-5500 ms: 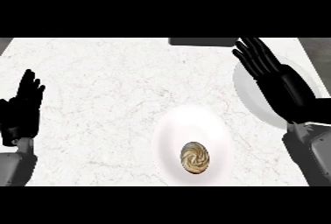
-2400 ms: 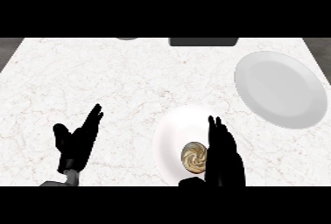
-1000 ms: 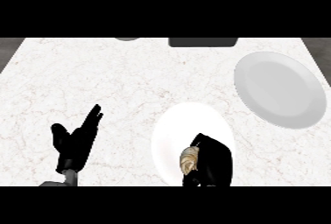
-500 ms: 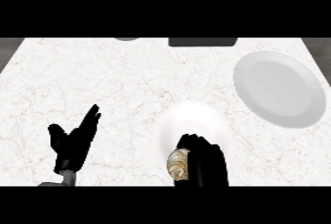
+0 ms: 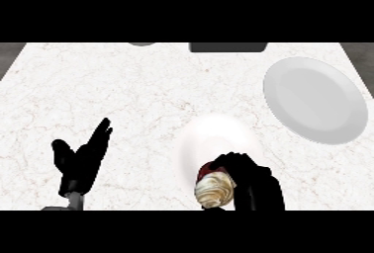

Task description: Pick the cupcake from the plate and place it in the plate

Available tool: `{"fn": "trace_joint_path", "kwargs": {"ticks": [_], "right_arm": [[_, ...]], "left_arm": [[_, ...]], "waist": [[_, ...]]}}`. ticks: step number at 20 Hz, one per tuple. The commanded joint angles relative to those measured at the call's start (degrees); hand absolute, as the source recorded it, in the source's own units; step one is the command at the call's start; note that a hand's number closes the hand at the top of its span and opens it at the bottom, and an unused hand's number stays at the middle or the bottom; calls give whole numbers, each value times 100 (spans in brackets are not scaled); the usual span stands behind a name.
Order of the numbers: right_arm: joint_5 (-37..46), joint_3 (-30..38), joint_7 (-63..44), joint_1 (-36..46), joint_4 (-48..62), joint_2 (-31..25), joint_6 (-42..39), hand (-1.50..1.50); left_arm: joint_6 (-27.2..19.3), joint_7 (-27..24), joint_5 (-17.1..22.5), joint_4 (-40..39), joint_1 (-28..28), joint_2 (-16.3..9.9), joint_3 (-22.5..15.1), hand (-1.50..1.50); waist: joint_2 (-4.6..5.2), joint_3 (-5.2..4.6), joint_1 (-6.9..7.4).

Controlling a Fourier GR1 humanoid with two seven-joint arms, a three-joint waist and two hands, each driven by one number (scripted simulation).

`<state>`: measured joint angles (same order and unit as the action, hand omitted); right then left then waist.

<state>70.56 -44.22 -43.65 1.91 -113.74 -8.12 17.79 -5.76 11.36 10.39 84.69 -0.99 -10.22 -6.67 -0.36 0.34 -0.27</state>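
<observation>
1. The cupcake (image 5: 214, 189) is gripped by the curled fingers of the right hand (image 5: 252, 185) at the near edge of the near plate (image 5: 215, 143); whether it is lifted cannot be told.
2. Carrying to the far plate (image 5: 314, 99), right of and beyond the near plate, is judged to remain.
3. The left hand (image 5: 82, 160) is held open, left of the near plate.
4. The cupcake's base is partly hidden.

Two matte black robot hands, left hand (image 5: 80, 163) and right hand (image 5: 256, 185); a grey wrist section (image 5: 73, 200) shows below the left.
</observation>
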Motion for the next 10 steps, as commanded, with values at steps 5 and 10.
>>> {"fn": "trace_joint_path", "kwargs": {"ticks": [5, 10], "right_arm": [[-1286, 1404, 475, -326, -645, -399, 964, 150], [-2800, 2569, 1452, -67, 79, -709, 1722, 150]], "left_arm": [[-78, 111, -223, -63, -195, 164, -219, 0], [178, -27, -55, -597, 183, 75, 70, 0]], "waist": [[42, -26, 23], [69, -25, 31]]}}
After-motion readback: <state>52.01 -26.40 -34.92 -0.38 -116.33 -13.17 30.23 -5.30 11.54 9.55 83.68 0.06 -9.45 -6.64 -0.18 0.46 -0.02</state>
